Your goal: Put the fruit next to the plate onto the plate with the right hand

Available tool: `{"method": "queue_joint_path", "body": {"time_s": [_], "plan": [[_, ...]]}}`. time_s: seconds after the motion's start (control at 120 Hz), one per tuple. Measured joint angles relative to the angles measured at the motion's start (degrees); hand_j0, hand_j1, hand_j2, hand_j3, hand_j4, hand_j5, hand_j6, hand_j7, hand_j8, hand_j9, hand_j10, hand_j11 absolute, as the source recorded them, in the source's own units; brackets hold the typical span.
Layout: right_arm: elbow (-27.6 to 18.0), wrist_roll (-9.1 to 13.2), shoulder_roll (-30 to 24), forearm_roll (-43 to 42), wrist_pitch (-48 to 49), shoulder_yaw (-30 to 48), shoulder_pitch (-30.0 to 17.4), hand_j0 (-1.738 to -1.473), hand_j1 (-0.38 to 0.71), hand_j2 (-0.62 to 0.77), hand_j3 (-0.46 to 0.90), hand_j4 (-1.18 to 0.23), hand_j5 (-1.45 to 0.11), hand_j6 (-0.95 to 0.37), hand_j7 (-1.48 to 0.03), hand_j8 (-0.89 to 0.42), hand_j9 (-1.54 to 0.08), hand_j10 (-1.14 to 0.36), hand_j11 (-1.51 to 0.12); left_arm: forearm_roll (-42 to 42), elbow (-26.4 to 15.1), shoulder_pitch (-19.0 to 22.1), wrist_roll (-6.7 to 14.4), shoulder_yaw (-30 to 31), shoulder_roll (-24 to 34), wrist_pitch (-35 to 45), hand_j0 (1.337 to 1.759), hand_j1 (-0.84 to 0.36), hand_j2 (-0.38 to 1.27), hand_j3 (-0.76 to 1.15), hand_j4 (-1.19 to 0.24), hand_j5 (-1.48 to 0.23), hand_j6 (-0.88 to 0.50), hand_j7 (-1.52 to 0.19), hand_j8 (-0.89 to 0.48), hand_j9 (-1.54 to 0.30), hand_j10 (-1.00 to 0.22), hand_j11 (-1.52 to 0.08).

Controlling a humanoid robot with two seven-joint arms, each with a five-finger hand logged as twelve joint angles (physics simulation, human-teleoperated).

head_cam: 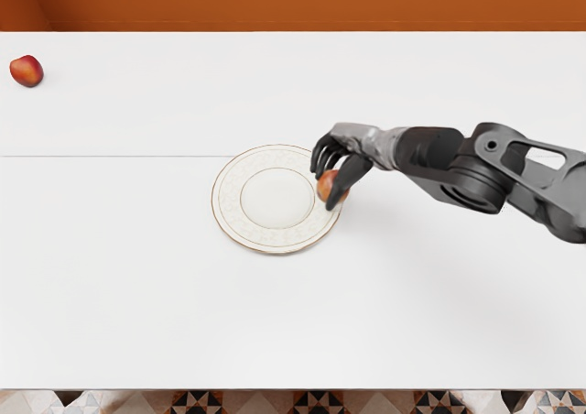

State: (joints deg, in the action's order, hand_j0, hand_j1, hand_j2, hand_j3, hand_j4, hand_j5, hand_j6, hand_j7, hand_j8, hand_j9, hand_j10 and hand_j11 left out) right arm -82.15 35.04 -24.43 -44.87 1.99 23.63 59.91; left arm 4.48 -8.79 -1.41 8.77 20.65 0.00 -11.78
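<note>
Dark fingers (pixel 340 187) curled around a small red-orange fruit (pixel 324 184), gripping it over the right rim of the plate (pixel 225 220), which sat near the middle of the white table (pixel 412 322). Whether the fruit rested on the rim or hung just above it could not be told. The right hand (pixel 335 165) reached in on its arm (pixel 476 171) from the table's right edge; the left hand was out of sight. A second fruit (pixel 27 70) lay well apart at the far left corner. Let go here, the round fruit might roll off the sloping rim onto the table
</note>
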Motion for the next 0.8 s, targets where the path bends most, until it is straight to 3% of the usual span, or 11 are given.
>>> {"method": "queue_joint_path", "body": {"time_s": [0.258, 0.475, 0.6, 0.8], "plan": [[4.0, -0.01, 6.71, -0.65, 0.22, -0.1, 1.77, -1.655, 0.34, 0.57, 0.0, -0.83, -1.15, -0.68, -1.1, -0.38, -1.11, -0.47, -1.1, 0.0, 0.0, 0.0, 0.01, 0.0, 0.0, 0.0, 1.658, 0.07, 0.05, 0.0, -0.23, -0.3, -0.23, -0.3, -0.23, -0.3, -0.23, -0.3], [8.4, -0.04, 10.85, -1.49, -0.02, -0.21, 2.18, -1.654, 0.29, 0.5, 0.0, -0.84, -1.13, -0.71, -1.1, -0.44, -1.11, -0.52, -1.11, 0.0, 0.0, 0.0, 0.01, 0.0, 0.0, 0.0, 1.658, 0.07, 0.05, 0.0, -0.23, -0.3, -0.23, -0.3, -0.23, -0.3, -0.23, -0.3], [10.84, -0.05, 12.69, -1.76, -0.04, -0.27, 2.26, -1.655, 0.31, 0.58, 0.0, -0.84, -1.12, -0.73, -1.1, -0.45, -1.11, -0.53, -1.11, 0.0, 0.0, 0.0, 0.0, 0.0, 0.0, 0.0, 1.658, 0.07, 0.05, 0.0, -0.23, -0.3, -0.23, -0.3, -0.23, -0.3, -0.23, -0.3], [12.91, -0.04, 14.07, -1.97, 0.0, -0.45, 2.3, -1.656, 0.31, 0.58, 0.0, -0.84, -1.11, -0.73, -1.09, -0.45, -1.11, -0.53, -1.11, 0.0, 0.0, 0.0, 0.0, 0.0, 0.0, 0.0, 1.658, 0.07, 0.05, 0.0, -0.23, -0.3, -0.23, -0.3, -0.23, -0.3, -0.23, -0.3]]}}
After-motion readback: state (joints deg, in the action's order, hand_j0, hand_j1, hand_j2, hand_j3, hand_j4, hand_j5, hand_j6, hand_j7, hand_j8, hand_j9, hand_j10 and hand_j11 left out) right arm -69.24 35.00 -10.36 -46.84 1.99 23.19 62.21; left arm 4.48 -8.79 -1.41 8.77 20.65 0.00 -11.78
